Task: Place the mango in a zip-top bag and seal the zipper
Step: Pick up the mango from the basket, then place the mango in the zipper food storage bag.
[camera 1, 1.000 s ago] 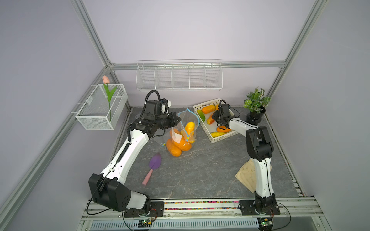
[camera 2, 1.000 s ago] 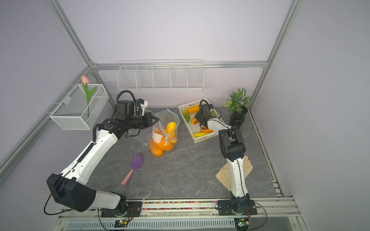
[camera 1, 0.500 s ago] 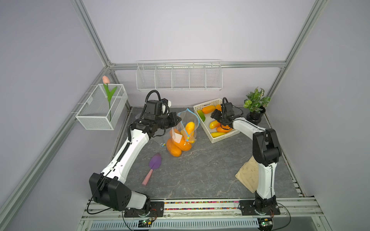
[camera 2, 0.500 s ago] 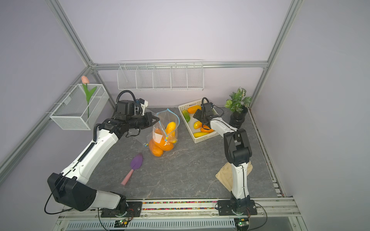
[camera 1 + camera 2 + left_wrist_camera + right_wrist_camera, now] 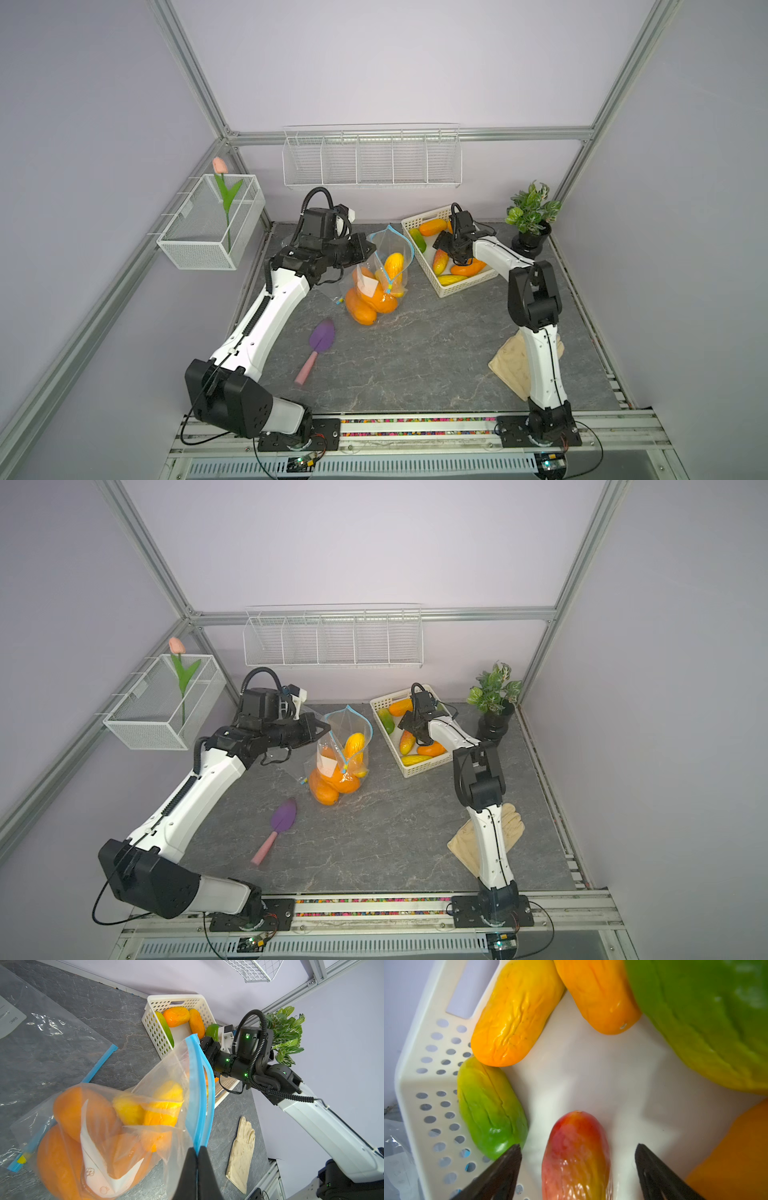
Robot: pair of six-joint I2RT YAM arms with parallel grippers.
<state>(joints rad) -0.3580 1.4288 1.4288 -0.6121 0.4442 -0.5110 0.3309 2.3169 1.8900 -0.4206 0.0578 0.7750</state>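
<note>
Far left, hung on the wall, there's a wire basket with a tulip in it. Coming in over the worktop's back left part, the left gripper is pressed tight together, and it's pinching the blue zipper rim of the zip-top bag, holding the mouth up and open. Flat on the worktop beside that arm lies a spare bag. Nearer the front edge, left of centre, a purple trowel with a pink handle lies on its own.

On to the held bag, near the middle towards the back edge: several orange and yellow mangoes are piled in the bottom, and the zipper is unsealed.

Right of it, near the back edge, stands the white basket, with green, orange and yellow fruit inside. And here's the right gripper, down in that basket, fingers spread wide either side of the red-yellow mango. That mango lies on the basket floor just beside a green one, and there's daylight between it and both fingers: no contact.

Back right corner, a potted plant. Front right, a beige glove lies partly behind the right arm.
</note>
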